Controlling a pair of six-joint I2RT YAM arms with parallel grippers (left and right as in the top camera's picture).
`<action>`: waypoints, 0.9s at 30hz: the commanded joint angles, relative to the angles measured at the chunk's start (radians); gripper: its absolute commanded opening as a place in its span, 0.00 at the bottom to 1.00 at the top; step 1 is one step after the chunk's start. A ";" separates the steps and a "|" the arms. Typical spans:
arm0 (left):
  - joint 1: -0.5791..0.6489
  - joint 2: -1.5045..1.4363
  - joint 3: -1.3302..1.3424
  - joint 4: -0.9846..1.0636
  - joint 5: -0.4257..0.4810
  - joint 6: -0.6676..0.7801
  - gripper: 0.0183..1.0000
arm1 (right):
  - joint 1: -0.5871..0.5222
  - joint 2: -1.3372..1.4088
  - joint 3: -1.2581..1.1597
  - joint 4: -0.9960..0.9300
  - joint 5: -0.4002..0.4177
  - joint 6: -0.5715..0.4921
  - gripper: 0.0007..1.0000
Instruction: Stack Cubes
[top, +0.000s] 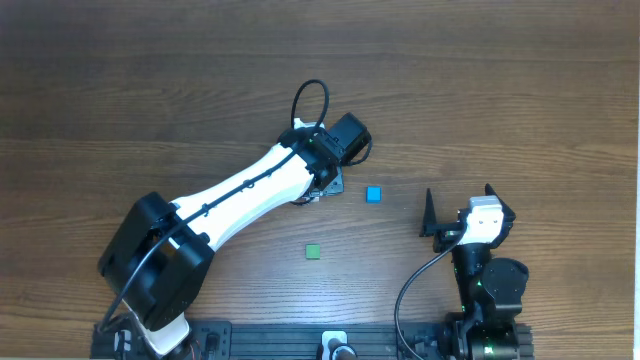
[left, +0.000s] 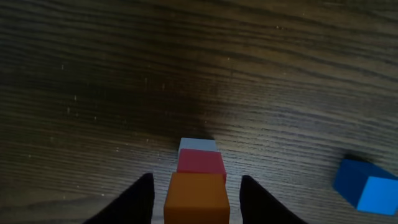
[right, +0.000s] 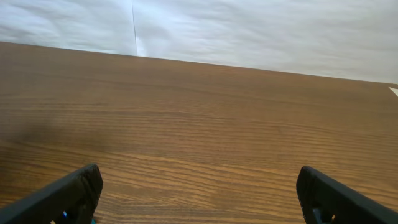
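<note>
Wooden table (top: 150, 80) with two arms seen from above. The left arm (top: 240, 190) reaches diagonally to mid-table; the right arm (top: 485, 270) stands folded near its base, its right gripper (top: 460, 205) with fingers spread wide over bare wood. The left gripper (left: 196, 178) straddles a three-cube stack: orange cube (left: 196, 198) on top, red cube (left: 201, 162) beneath it, white cube (left: 198, 145) at the bottom. A sliver of gap shows on each side of the orange cube, so the fingers stand apart and appear not to clamp it. Two cubes lie loose. The blue cube (top: 373, 194) rests just beside the stack, on the side toward the right arm, one corner turned toward the left wrist camera. The green cube (top: 313, 252) rests farther back toward the arm bases, between the two arms. The governing relation is that the blue cube lies closer to the left gripper than to the right, and being a cube it offers no long axis, only a yaw to match; judged from this, the left arm is better placed to fetch it once lifted off the stack. The left wrist view supplies the stack's colour order and the finger gaps, which the wrist covers from above; the top view supplies the green cube's position and the spacing of both arms
</note>
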 joint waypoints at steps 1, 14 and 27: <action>0.005 0.013 -0.002 0.001 -0.001 -0.005 0.59 | 0.003 -0.007 -0.009 0.003 0.007 -0.005 0.99; 0.305 -0.210 -0.002 0.124 -0.135 0.065 1.00 | 0.003 -0.007 -0.009 0.004 0.007 -0.005 0.99; 0.575 -0.780 -0.519 0.696 -0.011 0.468 1.00 | 0.003 -0.007 -0.009 0.003 0.007 -0.005 0.99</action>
